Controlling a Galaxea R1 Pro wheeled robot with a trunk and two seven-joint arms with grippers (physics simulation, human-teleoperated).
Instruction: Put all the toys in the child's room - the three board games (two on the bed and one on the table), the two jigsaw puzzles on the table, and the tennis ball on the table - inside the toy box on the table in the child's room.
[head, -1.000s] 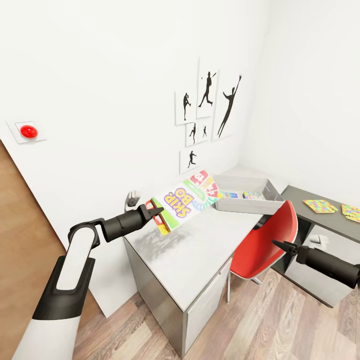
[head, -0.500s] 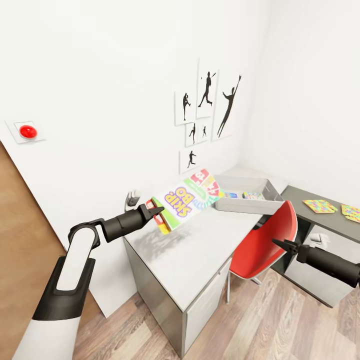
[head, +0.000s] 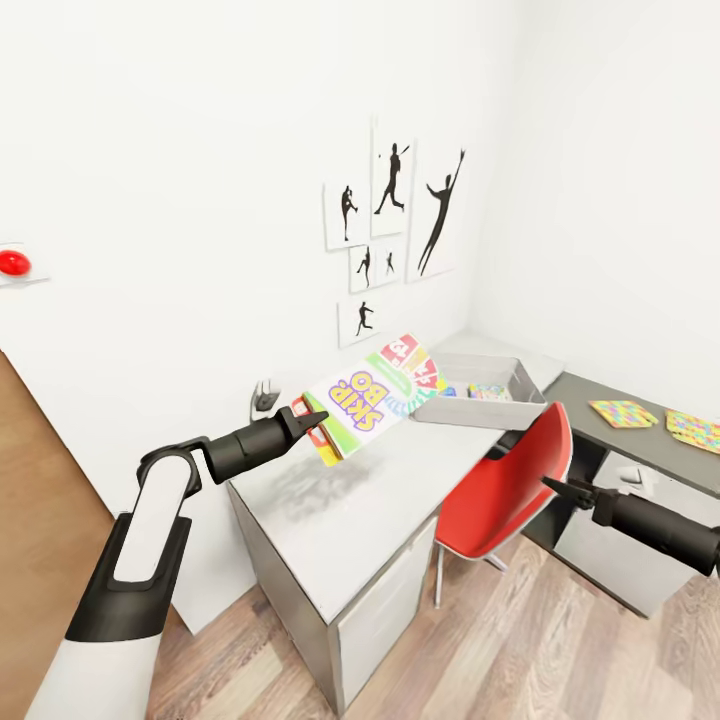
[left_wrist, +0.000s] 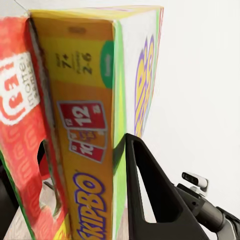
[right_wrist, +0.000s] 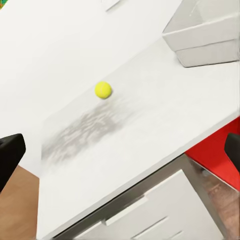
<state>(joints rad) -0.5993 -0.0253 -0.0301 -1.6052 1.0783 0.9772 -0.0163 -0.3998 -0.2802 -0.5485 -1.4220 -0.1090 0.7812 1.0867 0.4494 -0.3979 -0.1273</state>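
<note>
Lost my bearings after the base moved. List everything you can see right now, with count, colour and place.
Skip-Bo box: one, white-green-red, held in the air over the table's near end.
Toy box: one, light grey, on the table near the room's corner; colourful items inside, too small to identify.
Tennis ball: one, yellow, on the table top.
Jigsaw puzzles: two, multicoloured, flat on the dark grey section.
Table: one, pale grey-white, along the wall.
Chair: one, red, at the table.
Silhouette pictures: several, black on white, on the wall.
Red button: one, on the wall.
Left gripper: black, shut on the Skip-Bo box.
Right gripper: black, fingers apart, empty, near the chair.
</note>
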